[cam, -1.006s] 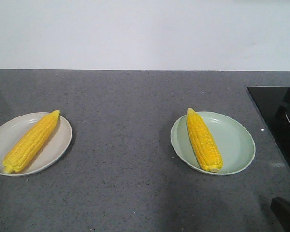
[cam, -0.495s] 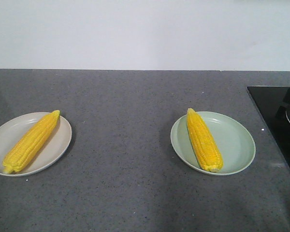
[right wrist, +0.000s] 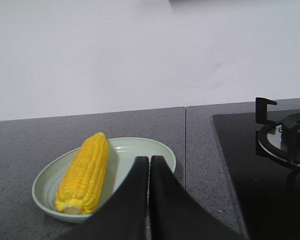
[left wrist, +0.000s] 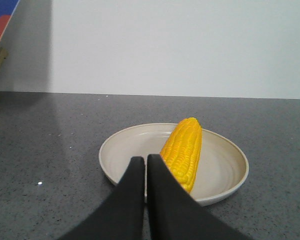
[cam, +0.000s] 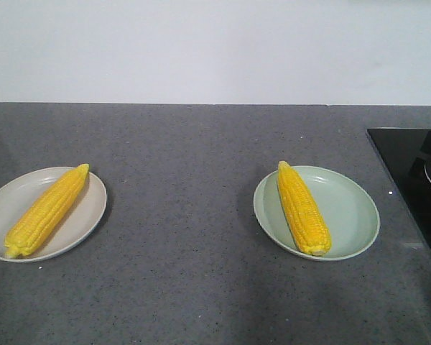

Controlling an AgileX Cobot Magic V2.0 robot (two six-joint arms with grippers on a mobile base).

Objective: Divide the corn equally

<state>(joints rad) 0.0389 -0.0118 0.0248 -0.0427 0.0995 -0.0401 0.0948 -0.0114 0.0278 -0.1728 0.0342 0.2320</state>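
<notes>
Now the right arm's dark tip had left the front view; the left gripper [left wrist: 145, 165] and right gripper [right wrist: 149, 165] were clenched, empty. One corn cob [cam: 47, 209] lay on the beige plate [cam: 93, 208], another cob [cam: 302, 208] on the green plate [cam: 352, 208]: evenly shared, seemingly finished.

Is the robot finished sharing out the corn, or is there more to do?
It looks finished: one corn cob lies on the beige plate, one cob on the green plate. The left gripper and right gripper are shut and hold nothing. No cobs remain.
</notes>
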